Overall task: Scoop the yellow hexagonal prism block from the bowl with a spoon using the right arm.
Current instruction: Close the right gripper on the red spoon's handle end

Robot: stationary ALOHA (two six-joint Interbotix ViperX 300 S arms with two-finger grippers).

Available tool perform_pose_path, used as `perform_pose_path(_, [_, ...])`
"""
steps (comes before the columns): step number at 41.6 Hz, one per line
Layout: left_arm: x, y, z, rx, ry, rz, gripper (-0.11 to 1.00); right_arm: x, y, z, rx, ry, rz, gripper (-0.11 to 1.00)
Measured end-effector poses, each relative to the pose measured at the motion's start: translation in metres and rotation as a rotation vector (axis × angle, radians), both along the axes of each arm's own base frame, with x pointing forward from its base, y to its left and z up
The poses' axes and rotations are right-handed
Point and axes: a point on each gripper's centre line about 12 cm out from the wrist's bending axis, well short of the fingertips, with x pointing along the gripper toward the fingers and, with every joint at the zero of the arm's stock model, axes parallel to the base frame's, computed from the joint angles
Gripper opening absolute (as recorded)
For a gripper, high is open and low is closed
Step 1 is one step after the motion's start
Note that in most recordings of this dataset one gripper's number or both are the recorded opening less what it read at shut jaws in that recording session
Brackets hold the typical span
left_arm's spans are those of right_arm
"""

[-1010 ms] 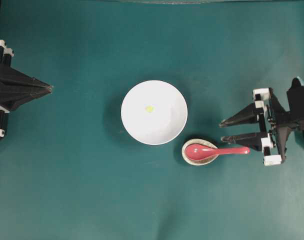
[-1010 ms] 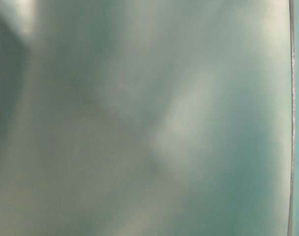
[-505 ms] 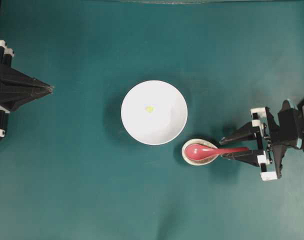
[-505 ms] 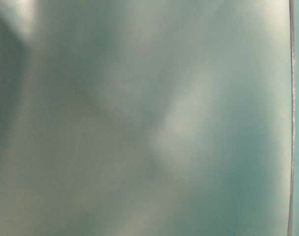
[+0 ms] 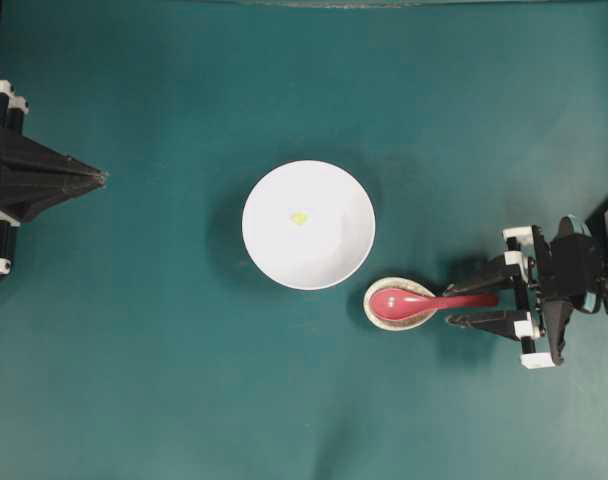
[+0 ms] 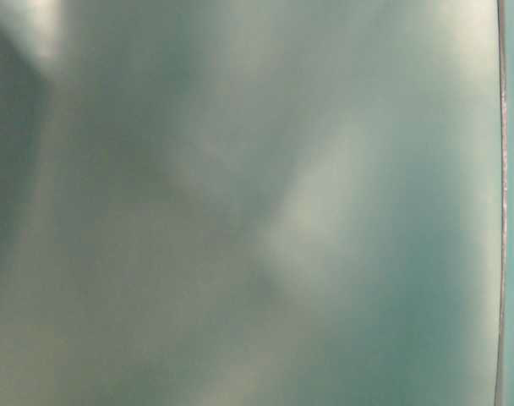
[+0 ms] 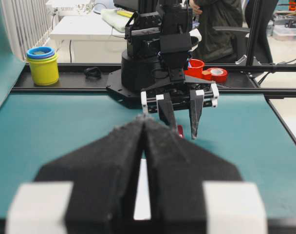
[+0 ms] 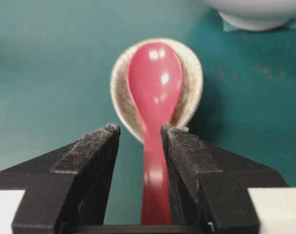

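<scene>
Table-level view is a blurred teal-grey smear, nothing readable. Bowl (image 8: 259, 12) cut off by top edge in right wrist view. Left gripper (image 7: 144, 127) blocks the bowl in left wrist view. Block (image 5: 299, 217) too small to show facets. Spoon (image 8: 154, 122) handle end runs off the bottom edge.

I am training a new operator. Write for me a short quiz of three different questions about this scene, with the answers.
1. True or false: the right gripper is shut on the spoon.
2. Where does the spoon's scoop lie? A) in the white bowl B) on the speckled spoon rest C) on the bare table
3. Fill in: the yellow hexagonal prism block lies inside the ____.

Key:
1. False: its fingers stand open on either side of the handle.
2. B
3. bowl
</scene>
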Motion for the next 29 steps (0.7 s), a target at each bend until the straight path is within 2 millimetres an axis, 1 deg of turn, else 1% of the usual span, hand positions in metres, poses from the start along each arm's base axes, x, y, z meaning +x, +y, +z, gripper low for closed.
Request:
perform_pose_path(17, [0.0, 0.0, 0.0, 0.002, 0.002, 0.0, 0.0, -0.002, -0.004, -0.014, -0.029, 0.052, -0.026, 0.47])
perform_pose_path(29, [0.001, 0.0, -0.001, 0.002, 0.005, -0.001, 0.0, -0.001, -0.004, -0.014, -0.029, 0.041, -0.028, 0.47])
